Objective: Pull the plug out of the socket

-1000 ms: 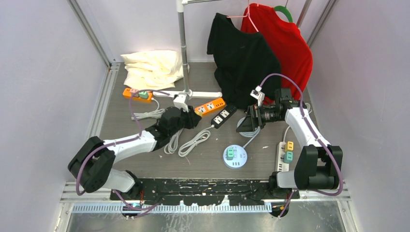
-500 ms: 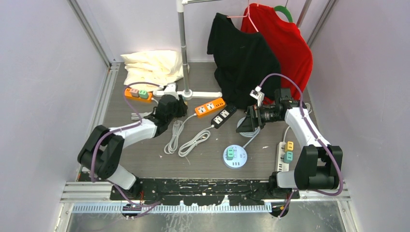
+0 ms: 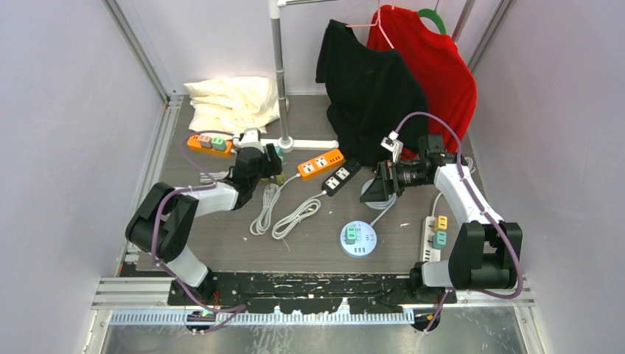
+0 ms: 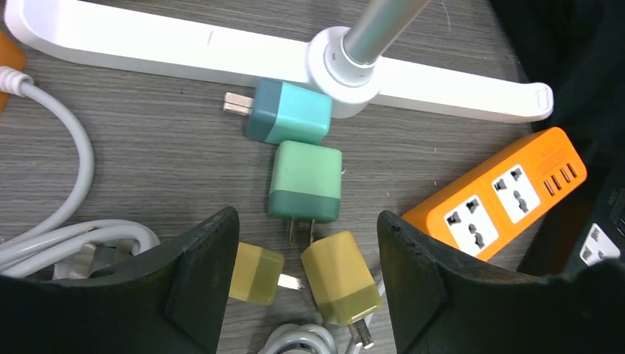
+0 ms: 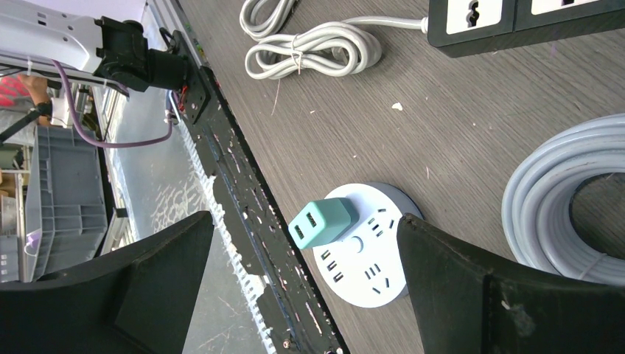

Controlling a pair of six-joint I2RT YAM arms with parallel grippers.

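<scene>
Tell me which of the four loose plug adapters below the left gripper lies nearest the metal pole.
The teal plastic cube adapter, right beside the pole's white collar; the green adapter and two yellow adapters lie farther off.

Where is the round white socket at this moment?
In the top view the round white socket lies right of centre, toward the near side, between the white cable bundle and the white power strip.

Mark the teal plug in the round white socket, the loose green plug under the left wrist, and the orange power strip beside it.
teal plug (image 5: 328,217): right wrist view, its broad side face.
green plug (image 4: 306,173): left wrist view, pale half of its body.
orange power strip (image 4: 492,205): left wrist view, casing between its two outlets.
</scene>
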